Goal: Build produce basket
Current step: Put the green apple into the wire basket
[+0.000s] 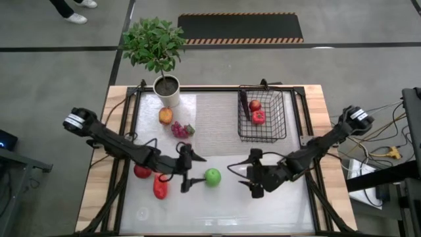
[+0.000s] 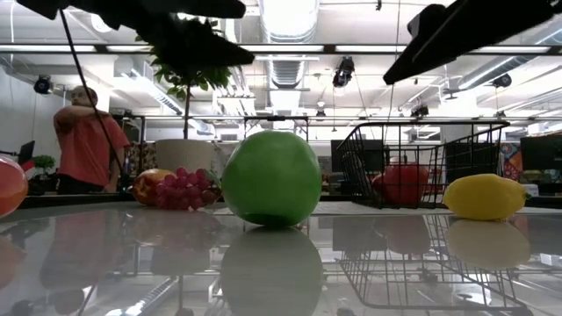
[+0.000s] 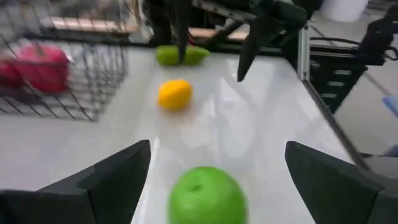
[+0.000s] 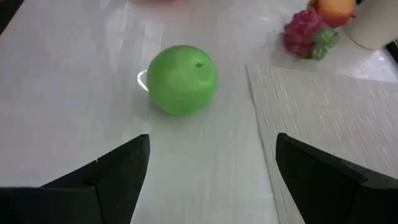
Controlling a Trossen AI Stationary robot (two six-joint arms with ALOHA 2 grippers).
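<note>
Green apple [image 1: 212, 176] sits on the tabletop [image 1: 217, 210], between both hands. Left hand [image 1: 187, 172] fingers apart, just left of it. Right hand [image 1: 252, 174] fingers apart, farther right.

From overhead, I see my left gripper [image 1: 187, 172] spread open just left of the green apple [image 1: 212, 176], my right gripper [image 1: 252, 172] open to its right, and two red fruits in the wire basket [image 1: 279, 125].
</note>
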